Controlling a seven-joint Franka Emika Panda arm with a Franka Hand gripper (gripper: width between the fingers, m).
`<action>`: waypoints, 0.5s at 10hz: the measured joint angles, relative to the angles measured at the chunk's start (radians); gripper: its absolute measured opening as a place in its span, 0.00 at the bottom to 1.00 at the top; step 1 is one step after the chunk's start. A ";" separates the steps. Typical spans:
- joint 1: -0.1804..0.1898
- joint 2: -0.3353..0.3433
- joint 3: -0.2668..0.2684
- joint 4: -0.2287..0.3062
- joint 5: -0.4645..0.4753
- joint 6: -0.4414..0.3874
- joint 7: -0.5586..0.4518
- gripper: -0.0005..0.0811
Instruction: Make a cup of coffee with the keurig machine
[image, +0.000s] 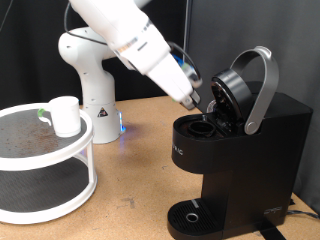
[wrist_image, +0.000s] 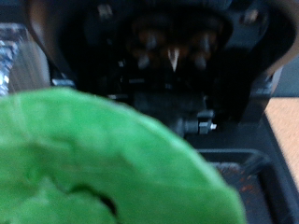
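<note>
Right now the gripper (image: 199, 100) is hanging just over the open top of the keurig machine (image: 235, 150), at the exterior view's right. The machine's lid with the silver-grey handle (image: 262, 90) is standing tipped up, so the opening step looks done. In the wrist view, something big, green and blurry (wrist_image: 103, 159) is filling the picture close to the camera, with the dark inside of the machine behind it. It may be a pod's green lid, but I cannot tell if the fingers are pinching it, or how wide they are standing. The cup (image: 65, 115) is sitting far off on the top shelf of a round white rack (image: 50, 195), at the exterior view's left. The drip tray (image: 190, 216) is holding no cup, so the cup is not yet in place and no coffee is showing.
</note>
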 joint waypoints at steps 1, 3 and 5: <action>0.001 0.028 0.015 0.001 -0.007 0.020 0.011 0.56; 0.004 0.065 0.039 0.005 -0.009 0.063 0.017 0.56; 0.004 0.086 0.052 0.017 -0.010 0.074 0.035 0.56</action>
